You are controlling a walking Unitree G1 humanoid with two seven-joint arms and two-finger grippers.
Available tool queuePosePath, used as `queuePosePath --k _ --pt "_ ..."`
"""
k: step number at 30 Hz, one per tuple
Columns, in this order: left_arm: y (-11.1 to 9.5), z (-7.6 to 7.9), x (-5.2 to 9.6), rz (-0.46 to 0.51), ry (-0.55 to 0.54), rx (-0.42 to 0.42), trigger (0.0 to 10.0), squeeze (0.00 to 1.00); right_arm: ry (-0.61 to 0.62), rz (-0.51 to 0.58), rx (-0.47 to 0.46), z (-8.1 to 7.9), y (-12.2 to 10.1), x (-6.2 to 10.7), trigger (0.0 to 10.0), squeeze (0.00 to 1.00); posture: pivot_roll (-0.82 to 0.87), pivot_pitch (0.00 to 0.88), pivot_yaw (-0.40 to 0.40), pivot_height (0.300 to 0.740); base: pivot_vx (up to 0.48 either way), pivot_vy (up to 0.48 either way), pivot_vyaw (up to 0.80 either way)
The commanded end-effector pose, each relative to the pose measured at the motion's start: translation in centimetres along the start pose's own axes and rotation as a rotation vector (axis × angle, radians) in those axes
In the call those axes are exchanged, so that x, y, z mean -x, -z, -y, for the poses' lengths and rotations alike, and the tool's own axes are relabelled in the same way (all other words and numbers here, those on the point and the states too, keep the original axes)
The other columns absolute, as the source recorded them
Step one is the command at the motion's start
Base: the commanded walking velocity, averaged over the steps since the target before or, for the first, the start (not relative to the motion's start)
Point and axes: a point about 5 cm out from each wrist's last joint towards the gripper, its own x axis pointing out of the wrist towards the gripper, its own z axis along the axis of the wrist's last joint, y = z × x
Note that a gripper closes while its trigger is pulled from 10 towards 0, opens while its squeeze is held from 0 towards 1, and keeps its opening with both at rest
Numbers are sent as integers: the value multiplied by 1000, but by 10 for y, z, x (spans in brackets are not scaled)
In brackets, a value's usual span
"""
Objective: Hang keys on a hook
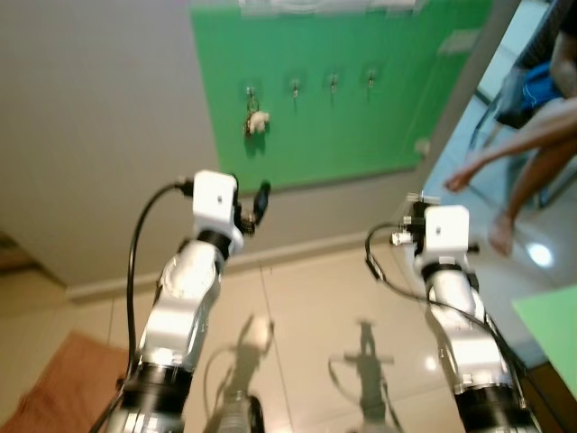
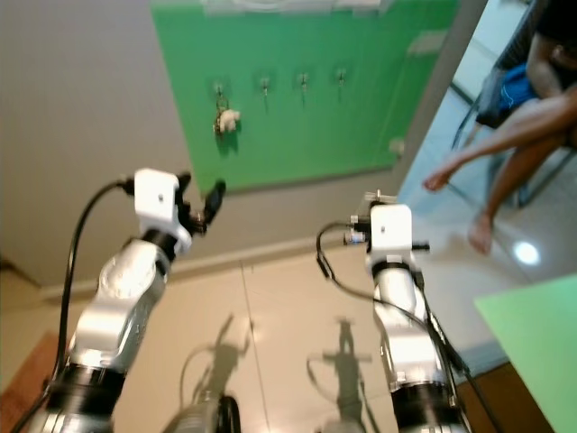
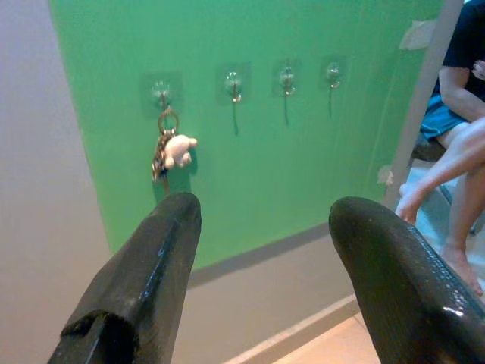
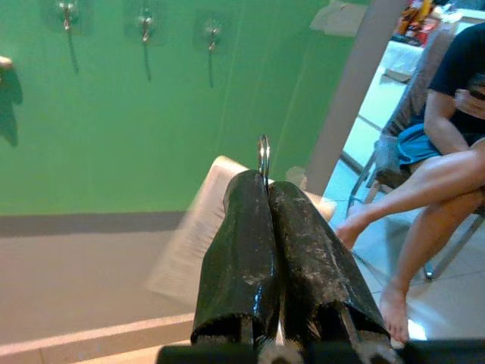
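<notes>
Left eye view takes in a grey wall with a large green board [image 1: 361, 99] fixed to it, and a row of four hooks across the board's upper part. A person [image 1: 532, 135] sits on a chair beyond the board's right edge, bare legs stretched over the pale tiled floor [image 1: 306, 307].

Both silver arms are raised toward the board but stand well apart from it. The left gripper [image 3: 261, 250] has its jaws spread wide with nothing between them; its wrist view looks straight at the hooks through the gap.

The right gripper [image 4: 267, 189] has its jaws pressed together on a thin metal key ring [image 4: 263, 155], which pokes up from between the tips. What hangs from that ring cannot be made out; a pale blurred shape lies behind the fingers.

One bunch of keys with a small white plush charm [image 3: 176, 150] already hangs from the leftmost hook [image 3: 161, 95]. The other three hooks, including the second hook [image 3: 234, 85], are bare.

My reading: one set looks done, and the right arm seems to carry a second ring to place. Left to do is close the distance to the board, line the ring up with a free hook, slip it over the tip and let go.
</notes>
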Motion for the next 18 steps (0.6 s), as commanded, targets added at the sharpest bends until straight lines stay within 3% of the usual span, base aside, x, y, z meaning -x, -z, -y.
queuePosePath --k 1,18 --pt "-2 0 -1 10 2 -4 10000 0 3 13 4 2 -3 0 0 0 -146 130 29 740 480 0 0" --pt "-2 1 -2 9 -7 -21 10000 0 -19 18 11 -1 -4 -1 0 0 -144 124 27 740 475 0 0"
